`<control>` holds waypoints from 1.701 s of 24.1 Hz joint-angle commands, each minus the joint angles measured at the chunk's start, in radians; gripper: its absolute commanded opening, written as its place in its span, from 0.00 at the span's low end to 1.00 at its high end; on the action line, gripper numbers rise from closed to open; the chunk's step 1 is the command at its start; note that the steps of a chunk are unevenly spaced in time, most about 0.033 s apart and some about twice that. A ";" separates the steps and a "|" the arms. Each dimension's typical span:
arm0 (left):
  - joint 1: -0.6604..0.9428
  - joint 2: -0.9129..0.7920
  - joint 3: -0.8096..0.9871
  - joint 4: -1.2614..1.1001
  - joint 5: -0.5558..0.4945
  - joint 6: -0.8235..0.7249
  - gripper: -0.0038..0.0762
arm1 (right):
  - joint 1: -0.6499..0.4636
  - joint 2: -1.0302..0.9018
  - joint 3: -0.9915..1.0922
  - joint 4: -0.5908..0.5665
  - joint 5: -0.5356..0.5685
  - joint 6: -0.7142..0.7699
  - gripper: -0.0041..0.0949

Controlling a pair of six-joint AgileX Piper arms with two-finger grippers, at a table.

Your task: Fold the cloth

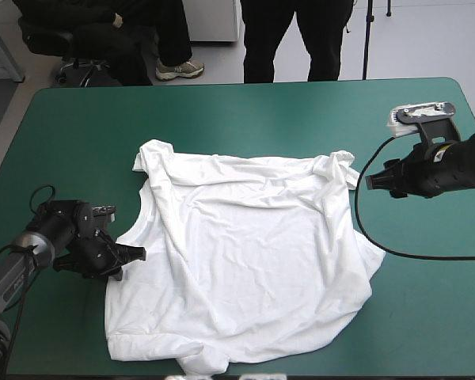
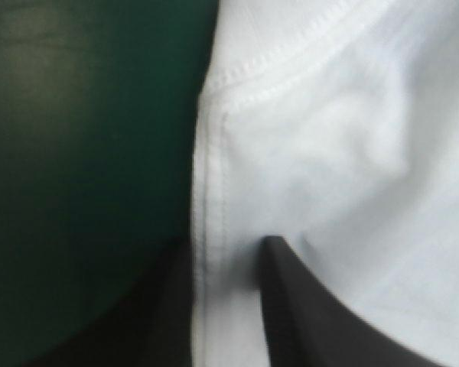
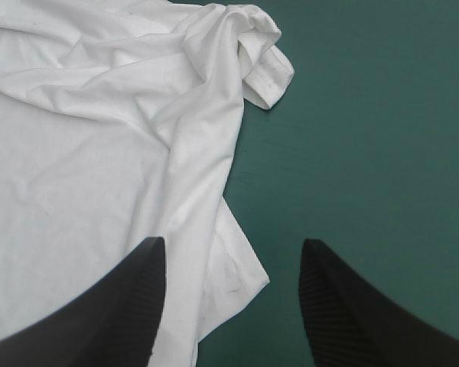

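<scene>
At lower left of the high view, the left gripper (image 1: pixel 134 255) lies low on the teal-green table (image 1: pixel 222 111), its tip at the left edge of the white T-shirt (image 1: pixel 245 253). In the left wrist view its two black fingers (image 2: pixel 306 321) are nearly together, with only a narrow gap. The shirt's stitched side hem (image 2: pixel 210 229) runs through that gap, so the gripper is closing on the cloth's edge. Bare cover lies to one side of the hem and white fabric to the other.

The T-shirt fills the centre of the high view. It is spread mostly flat but wrinkled, from the middle of the table down to the bottom edge of the frame. One sleeve (image 1: pixel 152 158) points to the upper left, and the bottom hem is rumpled at lower centre.

At upper right of the shirt, the other sleeve (image 1: pixel 340 168) is bunched into a knot of folds. Just to its right the right gripper (image 1: pixel 374 181) points toward that sleeve and grips nothing. In its own wrist view the fingers (image 3: pixel 130 306) stand wide apart. One is over the shirt's edge and the other over bare cover, and the bunched sleeve lies ahead of them.
</scene>
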 commanded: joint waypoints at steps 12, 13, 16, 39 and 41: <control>0.097 0.009 -0.090 0.275 -0.030 -0.183 0.03 | -0.009 -0.026 -0.024 0.008 -0.001 -0.004 0.54; 0.126 0.009 -0.110 0.270 -0.033 -0.171 0.03 | -0.009 -0.026 -0.024 0.010 -0.001 -0.004 0.54; 0.299 0.044 -0.281 0.299 -0.022 -0.082 0.03 | -0.009 -0.026 -0.024 0.017 -0.001 -0.004 0.52; 0.385 0.707 -1.343 0.228 -0.051 -0.107 0.03 | -0.009 -0.054 -0.024 0.094 -0.001 -0.024 0.45; 0.385 0.707 -1.343 0.206 -0.055 -0.081 0.07 | -0.009 -0.054 -0.024 0.101 -0.001 -0.024 0.45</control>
